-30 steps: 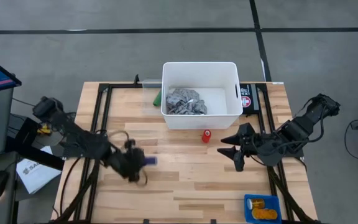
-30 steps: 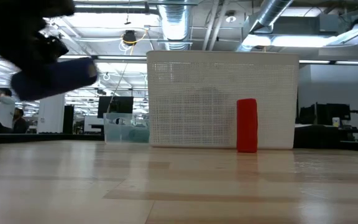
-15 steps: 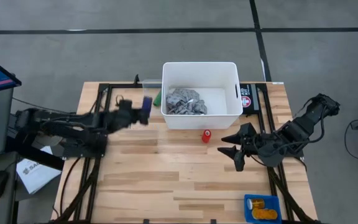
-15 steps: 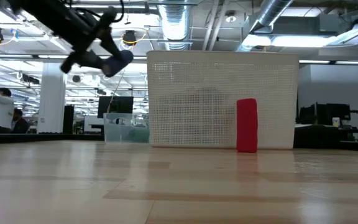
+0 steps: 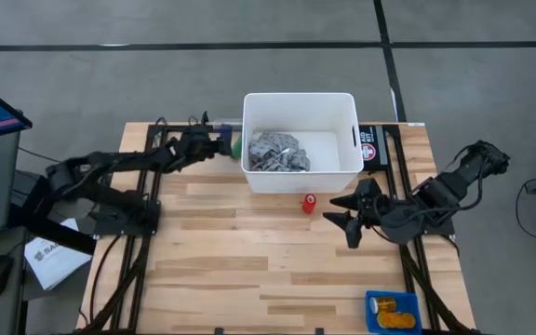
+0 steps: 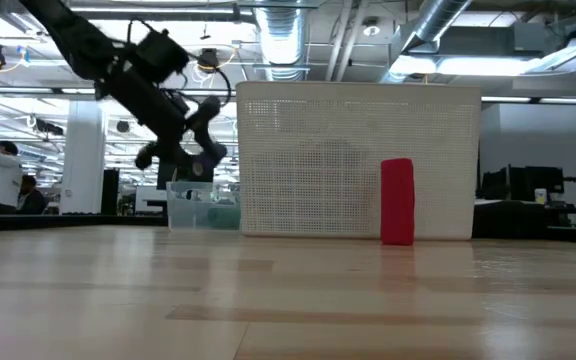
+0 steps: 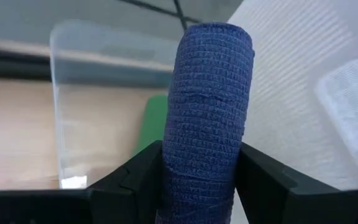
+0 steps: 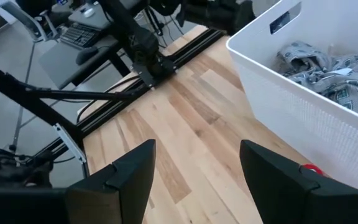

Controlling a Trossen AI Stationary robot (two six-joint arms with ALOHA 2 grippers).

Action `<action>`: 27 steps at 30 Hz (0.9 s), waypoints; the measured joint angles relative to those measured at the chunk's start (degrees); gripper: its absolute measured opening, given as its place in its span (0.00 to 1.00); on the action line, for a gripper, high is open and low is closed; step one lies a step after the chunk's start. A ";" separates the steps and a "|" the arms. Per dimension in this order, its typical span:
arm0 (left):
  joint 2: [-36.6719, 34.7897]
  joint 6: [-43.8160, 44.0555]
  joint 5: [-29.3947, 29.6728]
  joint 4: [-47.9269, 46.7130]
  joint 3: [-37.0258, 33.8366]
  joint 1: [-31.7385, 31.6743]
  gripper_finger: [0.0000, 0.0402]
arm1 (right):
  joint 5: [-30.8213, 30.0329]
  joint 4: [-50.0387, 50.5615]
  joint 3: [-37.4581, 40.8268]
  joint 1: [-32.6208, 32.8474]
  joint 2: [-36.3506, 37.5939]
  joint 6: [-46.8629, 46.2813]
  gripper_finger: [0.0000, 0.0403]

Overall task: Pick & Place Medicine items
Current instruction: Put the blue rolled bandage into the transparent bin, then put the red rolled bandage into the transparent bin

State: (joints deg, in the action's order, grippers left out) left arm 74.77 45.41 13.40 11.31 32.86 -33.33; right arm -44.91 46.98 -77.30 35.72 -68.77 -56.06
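My left gripper [image 5: 218, 145] hangs above the table's far left part, just left of the white bin [image 5: 301, 95], shut on a dark blue bandage roll [image 7: 207, 124]. The low view shows gripper and roll [image 6: 206, 153] well clear of the tabletop. A small red item [image 5: 309, 202] stands upright on the wood in front of the bin [image 6: 358, 160]. My right gripper [image 5: 347, 223] hovers open over the table's right part, with nothing between its fingers [image 8: 123, 180]. My left gripper pinches the blue roll's lower part [image 7: 197, 186] between its two fingers [image 7: 138, 177], one on each curved side. The roll sticks out past the fingertips, toward the table's far edge, alongside the bin wall. It is lifted clear of the table.
A grey patterned rag [image 5: 277, 152] lies in the bin. A clear plastic box [image 7: 86, 106] and a green object [image 5: 235, 147] sit beside the bin's left wall. A blue tray with orange items [image 5: 391, 312] is at the near right corner. A black and red kit [image 5: 368, 147] lies right of the bin.
My left gripper has swung from the table's near-left middle toward the far edge, up to the bin's left side. It has rolled its wrist on the way and kept the blue roll lifted clear throughout.
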 joint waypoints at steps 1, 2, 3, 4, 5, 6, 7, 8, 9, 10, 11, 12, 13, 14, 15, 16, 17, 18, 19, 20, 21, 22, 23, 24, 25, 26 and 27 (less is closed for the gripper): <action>1.31 0.02 -0.59 0.56 0.00 -0.42 0.42 | 0.00 0.09 0.00 -0.09 0.00 -0.22 0.57; 2.61 0.04 -0.99 1.04 0.00 -0.56 0.42 | 0.00 0.39 0.00 -0.32 0.00 -0.55 0.57; 3.66 0.04 -1.30 1.38 0.00 -0.56 0.42 | 0.00 0.62 0.00 -0.33 0.00 -0.83 0.57; 4.52 0.04 -1.35 1.57 0.00 -0.56 0.42 | 0.00 0.65 0.00 -0.33 0.00 -0.93 0.57; 5.28 0.04 -1.38 2.27 0.00 -0.56 0.42 | 0.00 0.65 0.00 -0.33 0.00 -0.96 0.57; 5.84 0.04 -1.45 2.91 0.00 -0.56 0.42 | -0.02 0.65 0.00 -0.33 0.00 -1.12 0.57; 6.31 0.04 -1.51 3.34 0.00 -0.56 0.42 | 0.00 0.66 0.00 -0.33 0.00 -1.46 0.57; 6.61 0.04 -1.55 3.53 0.01 -0.56 0.42 | -0.02 0.68 0.00 -0.33 0.00 -1.71 0.57; 6.71 0.04 -1.63 3.54 0.00 -0.54 0.42 | -0.02 0.77 0.00 -0.33 0.00 -2.01 0.57; 6.72 0.04 -1.63 3.81 0.00 -0.54 0.42 | -0.04 0.98 0.00 -0.30 0.00 -2.27 0.57; 6.72 0.04 -1.61 4.07 0.02 -0.54 0.42 | -0.02 1.13 0.00 -0.30 0.00 -2.37 0.57; 6.72 0.00 -1.61 4.20 0.02 -0.54 0.42 | -0.04 1.10 0.00 -0.30 0.00 -2.45 0.57; 6.72 0.00 -1.61 4.20 0.02 -0.54 0.42 | -0.04 1.10 0.01 -0.32 0.00 -2.46 0.57; 6.72 -0.01 -1.61 4.25 0.02 -0.54 0.42 | -0.05 1.11 0.00 -0.33 0.00 -2.46 0.57; 6.72 -0.03 -1.61 4.29 0.02 -0.54 0.42 | -0.10 1.09 0.00 -0.33 0.00 -2.46 0.57; 6.72 -0.04 -1.61 4.27 0.02 -0.52 0.42 | -0.13 1.09 0.00 -0.38 0.00 -2.44 0.57; 6.72 -0.05 -1.59 4.25 0.02 -0.52 0.42 | -0.13 1.10 0.00 -0.55 0.00 -2.44 0.57; 6.72 -0.06 -1.57 4.28 0.02 -0.52 0.43 | -0.14 1.09 0.00 -0.67 0.00 -2.45 0.57; 6.72 -0.08 -1.58 4.43 0.02 -0.52 0.44 | -0.13 1.07 0.00 -0.65 0.00 -2.46 0.57; 6.72 -0.09 -1.58 4.76 0.02 -0.52 0.45 | -0.13 1.05 0.00 -0.61 0.00 -2.44 0.57; 6.72 -0.10 -1.53 5.33 0.02 -0.52 0.47 | -0.13 1.07 0.00 -0.61 0.00 -2.46 0.57; 6.72 -0.12 -1.34 6.10 0.02 -0.52 0.49 | -0.13 1.05 0.00 -0.61 0.00 -2.45 0.57; 6.72 -0.13 -1.18 6.82 0.02 -0.52 0.51 | -0.13 1.05 0.00 -0.61 0.00 -2.45 0.57; 6.72 -0.14 -1.03 7.40 0.02 -0.52 0.54 | -0.13 1.05 0.00 -0.61 0.00 -2.46 0.57; 6.72 -0.14 -0.71 7.91 0.02 -0.52 0.56 | -0.13 1.05 0.00 -0.61 0.00 -2.46 0.57; 6.72 -0.15 -0.27 8.45 0.02 -0.52 0.59 | -0.13 1.05 0.00 -0.61 0.00 -2.44 0.57; 6.72 -0.16 -0.06 9.06 0.02 -0.52 0.61 | -0.13 1.05 0.00 -0.61 0.00 -2.44 0.57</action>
State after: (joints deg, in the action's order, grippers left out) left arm 81.49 45.25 13.34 20.37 32.88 -33.85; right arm -45.04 48.03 -77.30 35.11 -68.77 -58.50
